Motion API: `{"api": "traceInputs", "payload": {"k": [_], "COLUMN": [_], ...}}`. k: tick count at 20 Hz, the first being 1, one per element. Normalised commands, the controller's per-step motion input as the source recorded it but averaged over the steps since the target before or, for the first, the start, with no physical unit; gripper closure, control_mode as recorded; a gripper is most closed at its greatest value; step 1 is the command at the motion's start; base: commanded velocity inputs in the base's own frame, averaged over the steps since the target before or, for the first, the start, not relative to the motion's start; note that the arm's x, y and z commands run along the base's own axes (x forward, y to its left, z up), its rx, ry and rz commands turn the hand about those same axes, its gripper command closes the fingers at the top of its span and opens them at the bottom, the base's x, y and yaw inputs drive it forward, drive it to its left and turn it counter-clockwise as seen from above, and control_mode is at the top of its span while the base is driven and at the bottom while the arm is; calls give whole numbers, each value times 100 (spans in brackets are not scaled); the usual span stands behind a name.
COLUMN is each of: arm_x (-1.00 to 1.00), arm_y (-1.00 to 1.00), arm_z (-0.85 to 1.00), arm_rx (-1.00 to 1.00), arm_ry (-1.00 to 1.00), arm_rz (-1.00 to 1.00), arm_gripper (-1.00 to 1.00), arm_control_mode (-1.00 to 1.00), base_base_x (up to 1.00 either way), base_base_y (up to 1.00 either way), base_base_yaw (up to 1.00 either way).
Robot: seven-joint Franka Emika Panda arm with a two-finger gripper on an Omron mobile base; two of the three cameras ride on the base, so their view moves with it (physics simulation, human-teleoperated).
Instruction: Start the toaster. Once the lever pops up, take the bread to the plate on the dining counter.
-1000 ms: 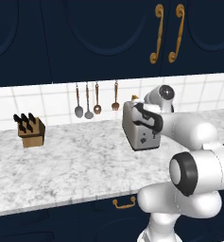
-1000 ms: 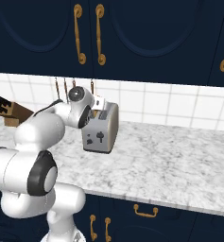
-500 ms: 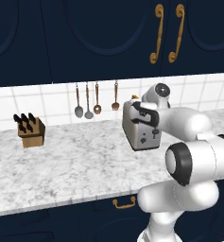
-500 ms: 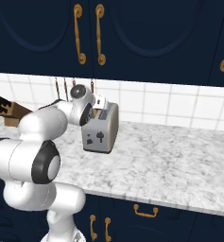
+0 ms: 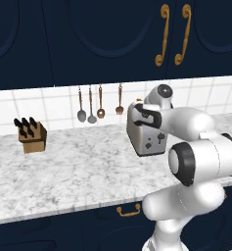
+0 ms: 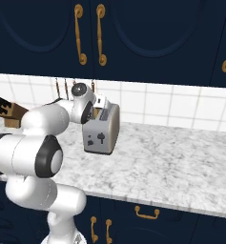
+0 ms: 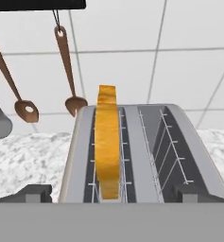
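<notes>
- The bread (image 7: 107, 142) stands upright on edge in the slot of the toaster (image 7: 132, 156) that lies on the left of the hand view. Its golden crust rises well above the slot's rim, directly ahead of the gripper and a little off its centreline, towards the left tip as that view frames it.
- The second slot, on the right of the hand view, shows bare wire guides.
- The gripper (image 7: 111, 194) sits just short of the toaster's near end, looking along its top. Its two dark fingertips (image 7: 35, 193) stand wide apart, the left one outside the toaster's left side, the right one inside the line of its right side, and nothing is held between them.
- In the left base view, the toaster (image 5: 146, 135) stands on the marble worktop (image 5: 78, 171), with the hand close over its upper near corner. Its end face carries the lever (image 5: 160, 138) and a small dial just beside it, below the hand.
- In the right base view, the toaster (image 6: 103, 128) shows a tan slice top (image 6: 104, 114) above its rim, just beside the hand.
- Beyond the toaster, copper spoons (image 7: 68, 71) hang on the white tiled wall (image 7: 189, 61), above and ahead of the gripper.
- A knife block (image 5: 31, 136) stands on the worktop well away from the gripper, on its left side.
- Navy cabinet doors with gold handles (image 5: 172, 34) hang above the hand.
</notes>
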Motion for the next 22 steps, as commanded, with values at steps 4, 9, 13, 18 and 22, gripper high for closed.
{"api": "traceInputs", "payload": {"k": [4, 9, 13, 18, 22], "arm_x": [13, 14, 16, 18, 16], "arm_y": [6, 0, 0, 0, 0], "arm_z": [-12, -10, -14, -15, -2], "arm_rx": [0, 0, 0, 0, 0], "arm_ry": [0, 0, 0, 0, 0], "arm_rz": [0, 0, 0, 0, 0], "arm_gripper": [-100, -100, -100, -100, -100], "arm_control_mode": [-100, -100, -100, -100, -100], "base_base_x": [0, 0, 0, 0, 0], "base_base_y": [0, 0, 0, 0, 0], "base_base_yaw": [0, 0, 0, 0, 0]}}
